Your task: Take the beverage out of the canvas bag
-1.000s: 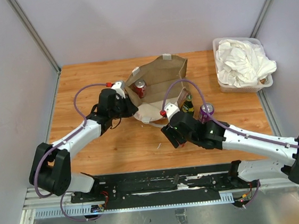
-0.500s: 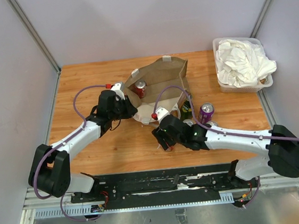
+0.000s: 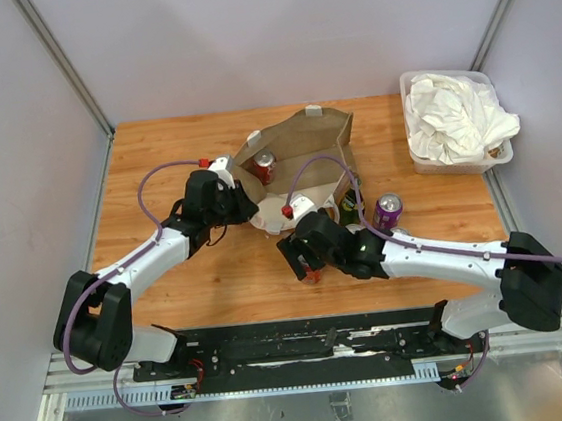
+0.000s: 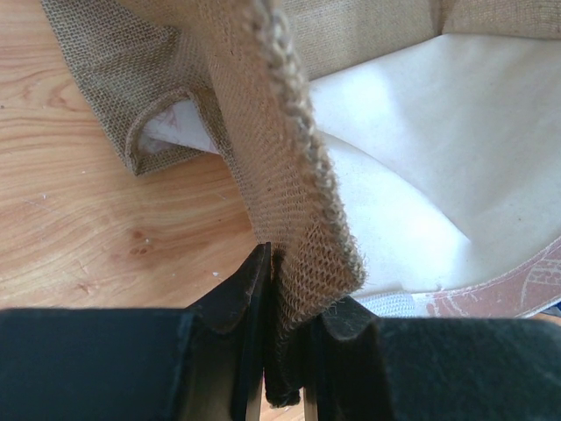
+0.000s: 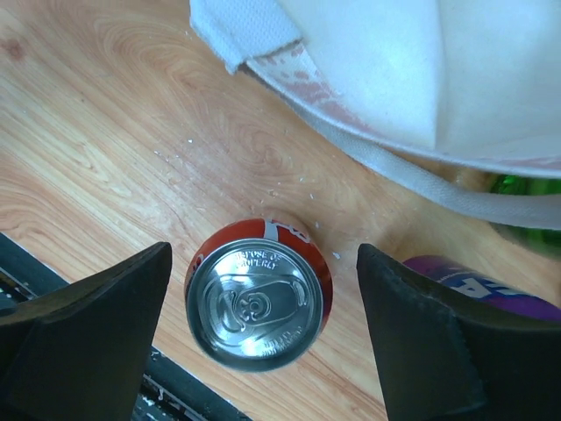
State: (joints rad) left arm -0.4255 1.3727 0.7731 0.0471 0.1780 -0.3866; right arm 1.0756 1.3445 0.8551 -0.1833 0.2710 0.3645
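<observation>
Right arm: swung left along the near edge of the desk [image 3: 155, 163], its elbow drawn in.
Right gripper [image 3: 303, 261]: moved left to the near side of the canvas bag [image 3: 300, 153], and its jaws spread wider.
Red can [image 5: 259, 305]: travelled left with it and was let go, upright between the parted fingers [image 5: 88, 342].

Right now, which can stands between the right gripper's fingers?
The red can on the table; the other red can is inside the canvas bag, the purple can aside.
</observation>
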